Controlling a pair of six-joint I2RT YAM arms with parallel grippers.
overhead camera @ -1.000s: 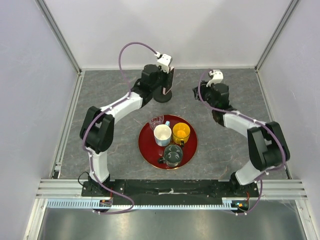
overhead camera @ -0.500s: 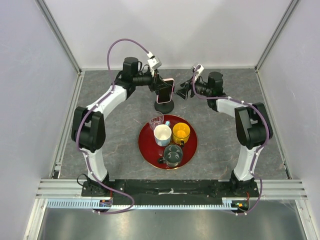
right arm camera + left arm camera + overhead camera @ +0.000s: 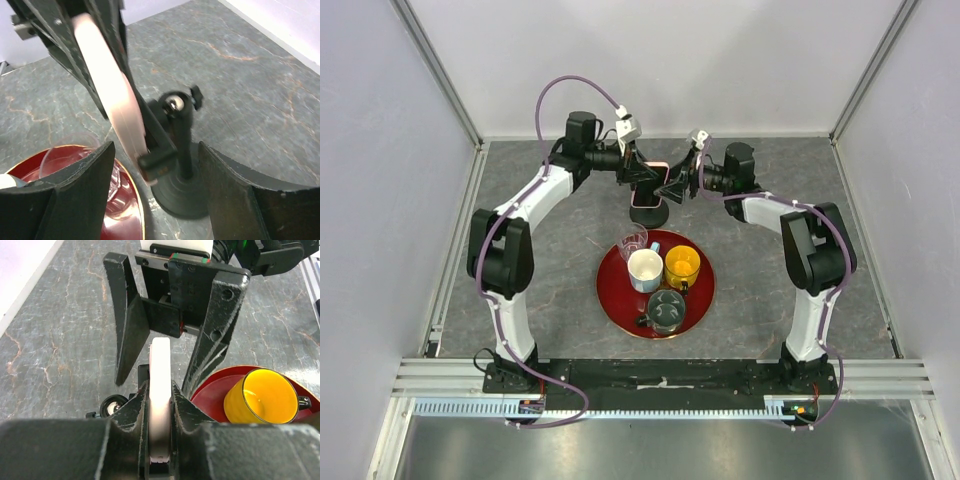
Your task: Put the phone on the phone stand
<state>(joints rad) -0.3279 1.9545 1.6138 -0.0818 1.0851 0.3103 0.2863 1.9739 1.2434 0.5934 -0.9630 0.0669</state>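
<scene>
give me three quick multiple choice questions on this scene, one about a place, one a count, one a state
1. Relative to the red tray, the phone stand is:
a) on it
b) beyond it, farther from the arm bases
c) nearer the bases

2. Drinking vessels on the tray:
a) two
b) four
c) six

3. The right fingers are:
a) open
b) shut on the stand
c) shut on a cup

Key: b, its base sits on the table past the tray; b, white cup, yellow cup, clear glass, glass mug; a, they stand wide apart with the stand between them.
</scene>
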